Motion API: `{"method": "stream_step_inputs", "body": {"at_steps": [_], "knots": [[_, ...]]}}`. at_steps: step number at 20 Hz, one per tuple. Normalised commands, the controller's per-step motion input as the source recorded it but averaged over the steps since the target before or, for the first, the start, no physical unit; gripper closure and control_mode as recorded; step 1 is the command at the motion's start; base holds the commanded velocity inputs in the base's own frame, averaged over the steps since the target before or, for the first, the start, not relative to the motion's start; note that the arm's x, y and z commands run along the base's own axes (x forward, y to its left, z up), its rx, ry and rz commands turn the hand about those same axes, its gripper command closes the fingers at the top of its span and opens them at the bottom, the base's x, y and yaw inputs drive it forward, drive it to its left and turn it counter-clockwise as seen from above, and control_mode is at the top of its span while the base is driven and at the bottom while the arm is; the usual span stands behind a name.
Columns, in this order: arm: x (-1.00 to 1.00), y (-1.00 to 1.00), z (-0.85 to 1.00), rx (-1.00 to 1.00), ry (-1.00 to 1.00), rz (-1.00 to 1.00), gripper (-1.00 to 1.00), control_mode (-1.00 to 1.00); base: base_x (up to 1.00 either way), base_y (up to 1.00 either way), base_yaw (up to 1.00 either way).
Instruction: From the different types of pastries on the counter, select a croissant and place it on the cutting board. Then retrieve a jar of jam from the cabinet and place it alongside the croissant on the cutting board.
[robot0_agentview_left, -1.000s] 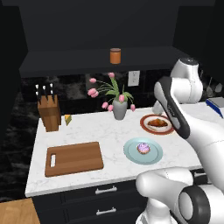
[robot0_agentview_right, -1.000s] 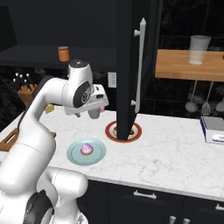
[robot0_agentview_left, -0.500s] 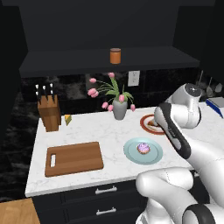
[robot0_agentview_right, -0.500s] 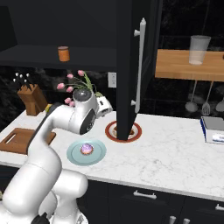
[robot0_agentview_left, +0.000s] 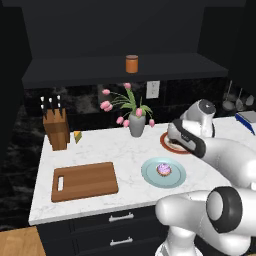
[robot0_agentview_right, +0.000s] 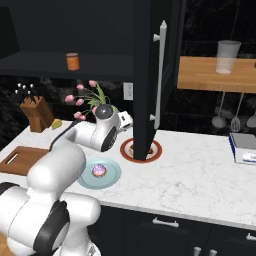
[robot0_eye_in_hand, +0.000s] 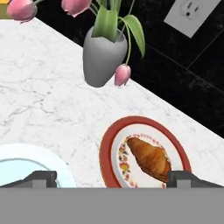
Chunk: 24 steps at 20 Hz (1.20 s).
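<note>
The golden-brown croissant (robot0_eye_in_hand: 148, 158) lies on a red-rimmed patterned plate (robot0_eye_in_hand: 105, 148) on the white marble counter (robot0_agentview_left: 100, 150). My gripper (robot0_eye_in_hand: 112, 179) hangs above that plate, open and holding nothing, one fingertip on each side of it. The croissant sits close to the right fingertip (robot0_eye_in_hand: 183, 177). In the left base view my hand hides most of the red plate (robot0_agentview_left: 167, 144). The wooden cutting board (robot0_agentview_left: 85, 181) lies bare at the counter's front left. On the dark cabinet's shelf (robot0_agentview_left: 90, 67) stands the orange-brown jar of jam (robot0_agentview_left: 131, 64), also in the right base view (robot0_agentview_right: 73, 61).
A pink-frosted cupcake (robot0_agentview_left: 164, 170) sits on a pale teal plate (robot0_agentview_left: 150, 175) just in front of the red plate. A grey vase of pink tulips (robot0_eye_in_hand: 103, 57) stands close behind the croissant. A knife block (robot0_agentview_left: 55, 129) is at the back left. A tall black cabinet door (robot0_agentview_right: 147, 75) hides the middle of the red plate.
The arm has swung down and forward, lowering the hand from above the counter to just over the red plate. The gripper has stayed open.
</note>
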Motion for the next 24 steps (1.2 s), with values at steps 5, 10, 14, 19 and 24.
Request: {"method": "stream_step_inputs", "body": {"at_steps": [5,10,14,19,24], "knots": [[0.0,-0.28,-0.37,-0.11,0.0,0.21,-1.0,-1.0,0.0,0.0,0.0],[0.39,0.05,-0.54,-0.19,0.0,0.1,-1.0,-1.0,0.0,0.0,0.0],[0.67,0.02,-0.07,-0.13,0.06,-0.06,-1.0,-1.0,0.0,0.0,0.0],[0.05,-0.21,-0.28,-0.1,0.04,0.01,-1.0,-1.0,0.0,0.0,0.0],[0.02,-0.04,-0.13,-0.02,0.06,0.08,-1.0,-1.0,0.0,0.0,0.0]]}}
